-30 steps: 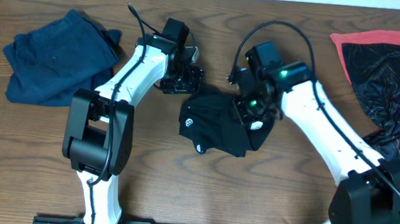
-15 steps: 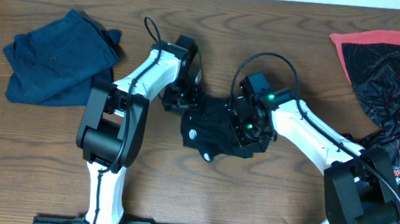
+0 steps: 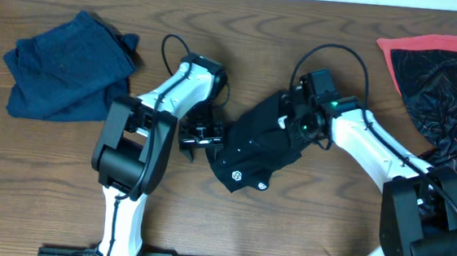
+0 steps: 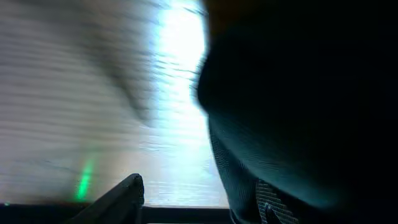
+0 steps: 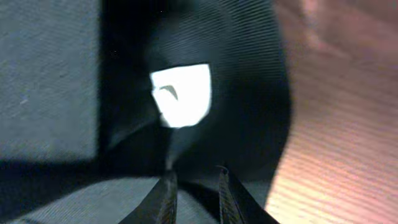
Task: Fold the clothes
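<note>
Black garment [image 3: 251, 150]: left pincer [image 3: 205, 133] wide beside edge; right pincer [image 5: 194, 182] narrow atop, grip unclear.

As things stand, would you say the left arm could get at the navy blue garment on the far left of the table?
Probably yes: only bare table lies between the left gripper, beside the black garment, and the navy blue garment.
</note>
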